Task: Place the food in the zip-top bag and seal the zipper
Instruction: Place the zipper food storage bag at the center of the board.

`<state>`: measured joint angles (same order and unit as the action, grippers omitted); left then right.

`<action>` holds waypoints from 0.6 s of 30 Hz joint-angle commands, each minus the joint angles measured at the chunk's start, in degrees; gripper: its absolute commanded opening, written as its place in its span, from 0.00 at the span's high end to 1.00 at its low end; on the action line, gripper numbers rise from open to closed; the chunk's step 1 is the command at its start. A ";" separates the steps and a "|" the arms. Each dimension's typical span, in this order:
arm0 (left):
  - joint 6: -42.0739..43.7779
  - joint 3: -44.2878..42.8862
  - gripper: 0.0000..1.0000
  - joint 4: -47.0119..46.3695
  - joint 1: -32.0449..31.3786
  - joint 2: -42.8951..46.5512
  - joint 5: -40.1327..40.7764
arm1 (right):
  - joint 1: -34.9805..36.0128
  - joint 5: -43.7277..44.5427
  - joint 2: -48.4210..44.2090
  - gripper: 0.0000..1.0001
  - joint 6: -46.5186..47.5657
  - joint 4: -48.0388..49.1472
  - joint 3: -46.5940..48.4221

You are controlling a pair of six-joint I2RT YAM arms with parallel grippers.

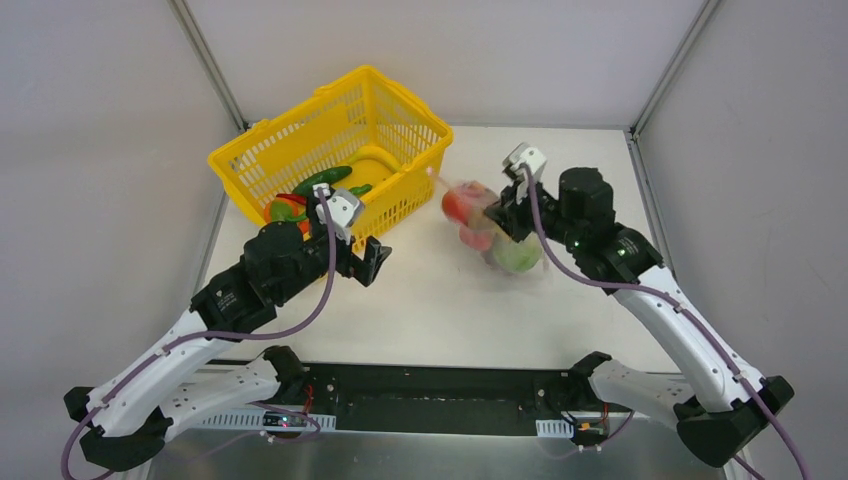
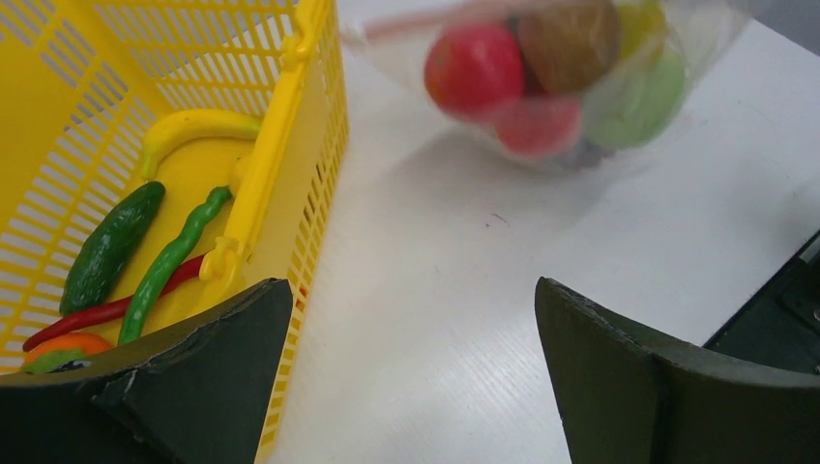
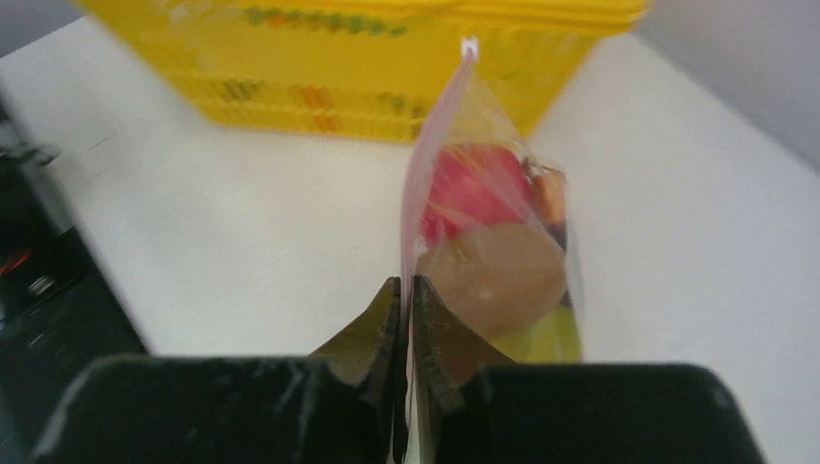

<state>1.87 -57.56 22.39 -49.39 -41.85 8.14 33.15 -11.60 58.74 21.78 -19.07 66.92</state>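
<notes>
While the right gripper (image 3: 406, 290) pinches the zipper (image 3: 430, 145), jaws closed tight on the pink strip, the bag (image 1: 490, 235) hangs blurred just right of the basket (image 1: 290, 112). I can't tell whether its bottom touches the table (image 1: 430, 300).

I judge sealing to be the step in hand. I'd keep the pinch square on the strip and run it the whole length to the far corner. The left gripper (image 2: 416, 309), jaws wide and empty beside the basket, could come over to steady the other end.

Inside the bag I count one tomato (image 2: 474, 70), one kiwi (image 2: 569, 41), one cabbage (image 2: 638, 101), one pinkish-red piece (image 2: 540, 124) and one yellow piece (image 2: 643, 24). The basket holds one banana (image 2: 193, 126), one cucumber (image 2: 111, 246), one green pepper (image 2: 174, 256), one red chilli (image 2: 87, 319) and one orange piece (image 2: 63, 346).
</notes>
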 commanded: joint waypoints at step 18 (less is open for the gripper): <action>-7.90 -0.99 0.01 -0.59 1.64 -0.75 0.80 | 11.98 7.01 -13.15 0.00 -5.85 6.17 -12.99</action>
<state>-3.81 -56.36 21.26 -48.25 -42.48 11.33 45.52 -21.93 44.73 21.69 -21.43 54.96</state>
